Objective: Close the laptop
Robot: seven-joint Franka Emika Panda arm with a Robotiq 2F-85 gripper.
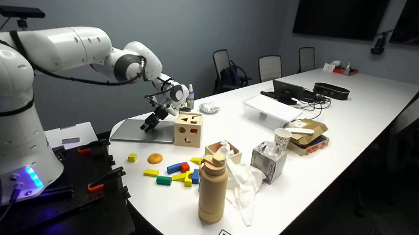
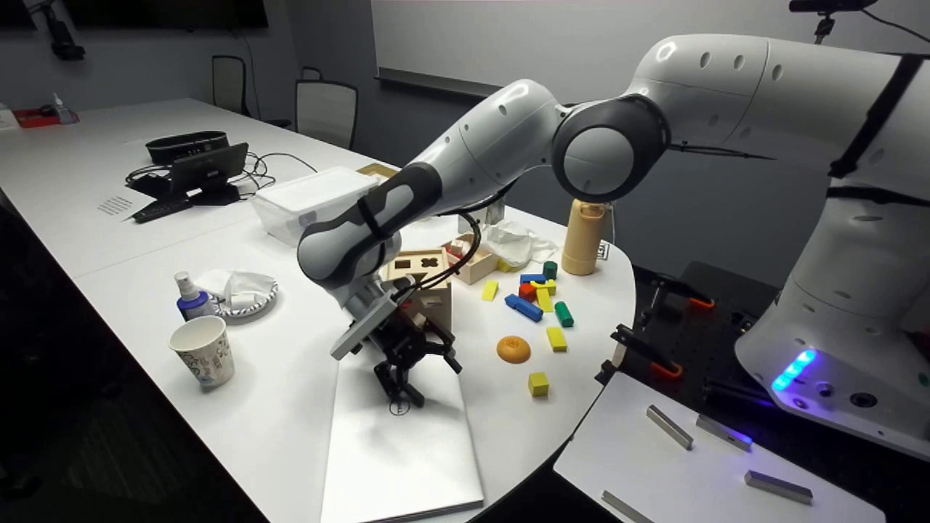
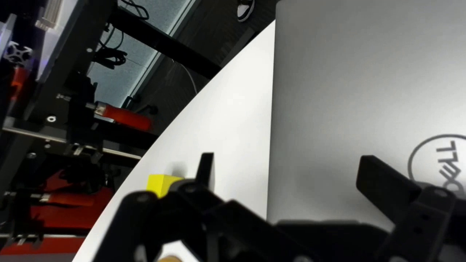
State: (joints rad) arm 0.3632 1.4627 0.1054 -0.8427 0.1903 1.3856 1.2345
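Observation:
The laptop lies flat and closed on the white table, its grey lid with a Dell logo facing up. It shows in both exterior views [image 1: 128, 130] [image 2: 403, 465] and fills the right of the wrist view [image 3: 338, 91]. My gripper [image 3: 286, 162] is open and empty, its fingers wide apart. In the wrist view one finger is over the lid near the logo and the other is past the lid's edge, over the table. In the exterior views the gripper [image 1: 146, 128] [image 2: 434, 383] is low over the lid; I cannot tell whether it touches.
A wooden holed cube [image 1: 188, 131] stands against the laptop's end. A yellow block [image 2: 538, 384], an orange piece [image 2: 513, 349] and several coloured blocks lie beside the laptop. A paper cup [image 2: 205, 352] and a spray bottle [image 2: 192, 298] stand on its other side. The table edge curves close by.

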